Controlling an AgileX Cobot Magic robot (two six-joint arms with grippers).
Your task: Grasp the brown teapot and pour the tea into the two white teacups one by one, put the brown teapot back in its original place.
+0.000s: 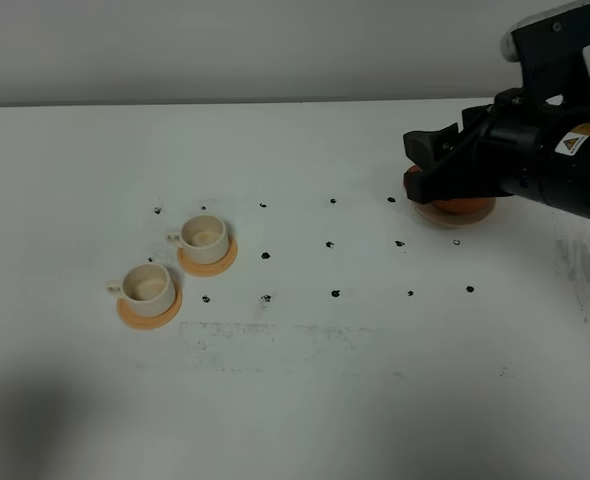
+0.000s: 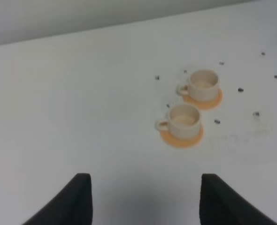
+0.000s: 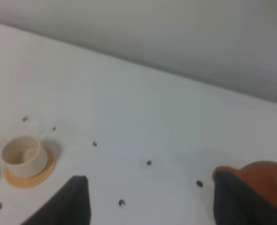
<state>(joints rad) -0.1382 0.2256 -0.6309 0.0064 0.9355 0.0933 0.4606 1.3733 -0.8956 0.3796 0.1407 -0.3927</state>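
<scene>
Gaping right jaws at brown teapot (image 3: 264,179)

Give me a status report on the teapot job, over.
Left pincer open, empty. Right pincer open, at brown teapot, not gripping. Teapot on its coaster. Path to teacups unobstructed.

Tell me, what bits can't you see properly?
- Teapot: in the high view, mostly hidden behind the right gripper; in the right wrist view, cut off by the edge.
- Coaster: partly covered in the high view.
- Left gripper: only its fingertips show, in the left wrist view.
</scene>
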